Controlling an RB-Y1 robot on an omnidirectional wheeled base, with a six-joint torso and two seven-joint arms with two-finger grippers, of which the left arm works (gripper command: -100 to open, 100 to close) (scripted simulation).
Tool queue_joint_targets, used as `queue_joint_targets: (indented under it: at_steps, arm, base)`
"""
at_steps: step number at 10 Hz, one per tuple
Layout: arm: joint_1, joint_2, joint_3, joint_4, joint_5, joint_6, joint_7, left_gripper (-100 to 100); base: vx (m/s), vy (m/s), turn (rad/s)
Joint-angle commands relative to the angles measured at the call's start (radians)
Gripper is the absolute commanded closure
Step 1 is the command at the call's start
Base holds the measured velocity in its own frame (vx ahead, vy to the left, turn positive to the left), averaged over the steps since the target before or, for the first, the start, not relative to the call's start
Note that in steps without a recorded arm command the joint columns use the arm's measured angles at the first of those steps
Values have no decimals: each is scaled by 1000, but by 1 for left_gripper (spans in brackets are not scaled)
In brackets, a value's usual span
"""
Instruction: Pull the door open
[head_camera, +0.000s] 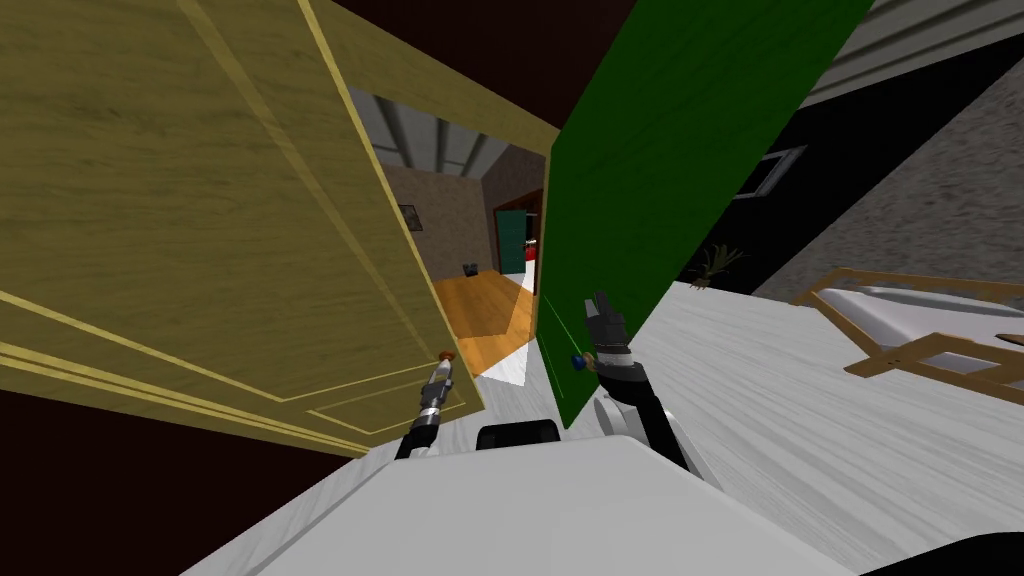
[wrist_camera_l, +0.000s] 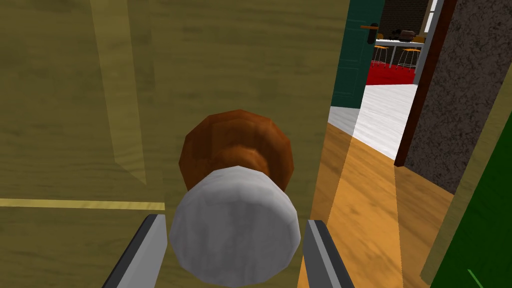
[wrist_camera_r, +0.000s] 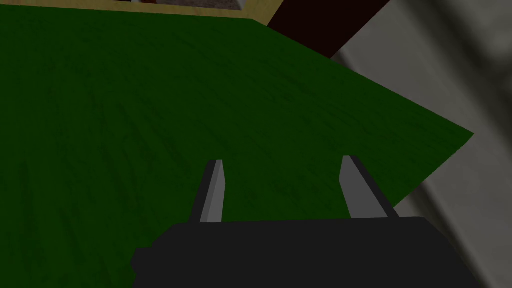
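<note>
A yellow wood-grain door (head_camera: 200, 230) stands ajar on my left. Its knob (wrist_camera_l: 235, 225) is a pale grey ball on a brown base (wrist_camera_l: 235, 140). My left gripper (wrist_camera_l: 235, 220) is open, one finger on each side of the grey ball with a thin gap to it. In the head view the left gripper (head_camera: 443, 366) is at the knob (head_camera: 447, 354) near the door's free edge. A green door panel (head_camera: 680, 150) with a small blue knob (head_camera: 577, 361) stands to the right. My right gripper (head_camera: 603, 312) is open and empty beside that panel, fingers (wrist_camera_r: 216, 180) pointing along the green surface (wrist_camera_r: 150, 125).
Between the two doors a gap shows an orange wood floor (wrist_camera_l: 370, 200) and a room beyond with a teal door (wrist_camera_l: 357, 50), a red rug (wrist_camera_l: 390, 75) and stools (wrist_camera_l: 410, 55). A wooden-framed piece of furniture (head_camera: 930, 345) and a plant (head_camera: 715, 262) are on my right.
</note>
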Motion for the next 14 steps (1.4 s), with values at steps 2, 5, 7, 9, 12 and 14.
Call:
queue_joint_targets:
  at_steps: [2, 5, 7, 9, 12, 14]
  arm:
    - [8, 35, -10, 32, 4, -30, 56, 100]
    - [20, 76, -21, 59, 8, -61, 114, 100]
    - [27, 99, -27, 75, 11, -78, 146, 100]
    - [36, 125, -35, 93, 14, -98, 184, 100]
    - [43, 143, -41, 103, 16, -110, 207, 100]
    - [55, 166, -80, 94, 0, -139, 229, 100]
  base:
    - [-100, -41, -139]
    - [-52, -51, -110]
    - [-16, -59, -70]
    - [9, -59, -42]
    - [28, -47, -12]
    - [-151, 55, -78]
